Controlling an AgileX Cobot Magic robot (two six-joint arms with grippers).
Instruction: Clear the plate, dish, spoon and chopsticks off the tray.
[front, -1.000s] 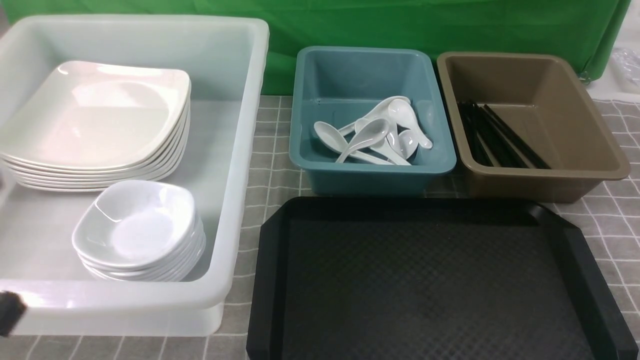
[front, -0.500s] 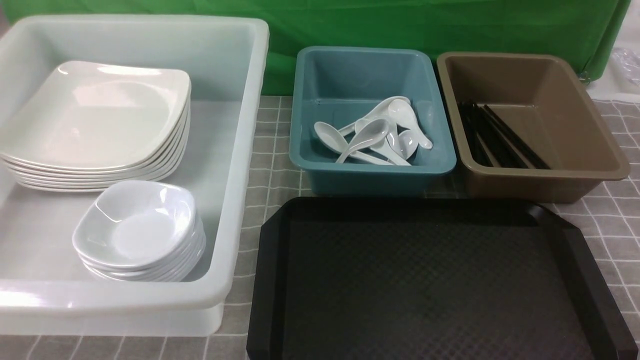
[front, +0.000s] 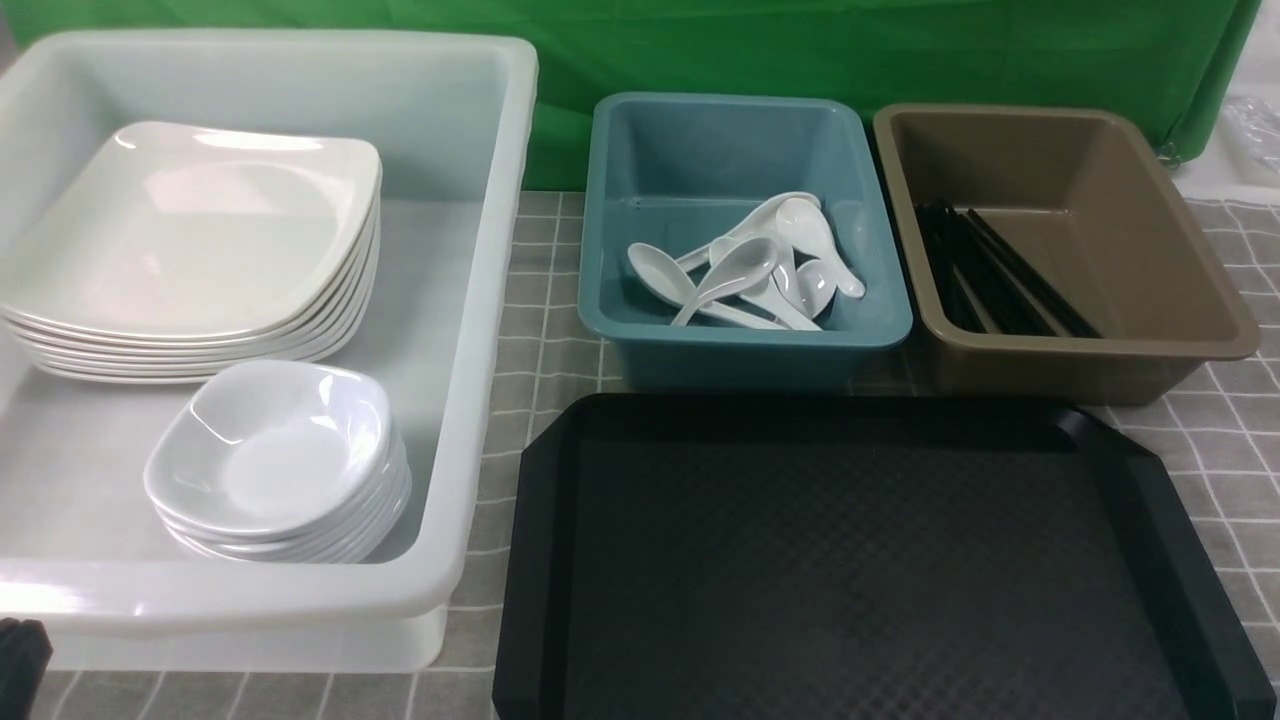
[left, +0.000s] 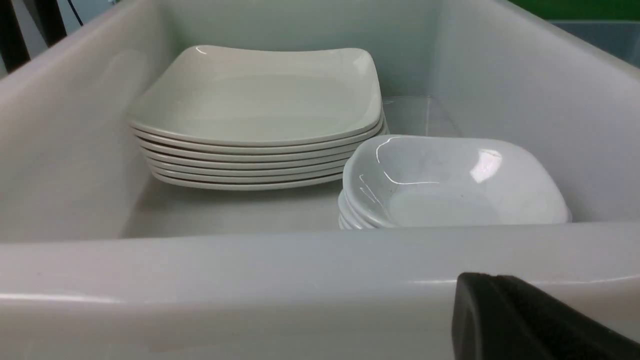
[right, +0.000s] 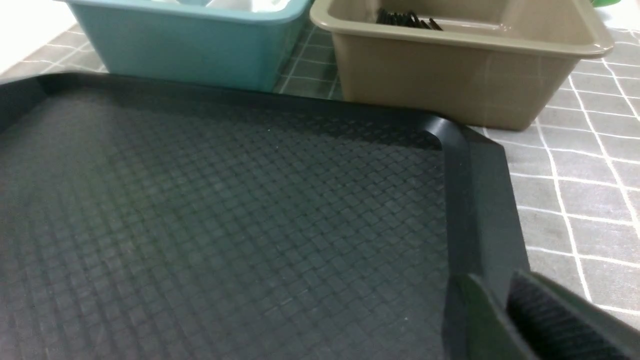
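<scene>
The black tray (front: 850, 560) lies bare at the front right, with nothing on it. A stack of white plates (front: 200, 230) and a stack of small dishes (front: 275, 445) sit inside the white tub (front: 480, 350). Several white spoons (front: 745, 270) lie in the teal bin (front: 740, 350). Black chopsticks (front: 990, 275) lie in the brown bin (front: 1090, 370). My left gripper (left: 487, 277) is shut and empty, just outside the tub's near wall (left: 250, 270). My right gripper (right: 492, 280) hovers over the tray's right rim (right: 475, 200), jaws a little apart, holding nothing.
The two bins stand side by side behind the tray, with the tub to its left. A grey checked cloth (front: 1220, 460) covers the table and a green backdrop (front: 800, 50) hangs behind. Only the left gripper's dark tip (front: 15, 655) shows in the front view.
In the front view the left gripper's dark tip left the bottom-left corner, then came back lower. The dishes, bins and tray have not moved.
</scene>
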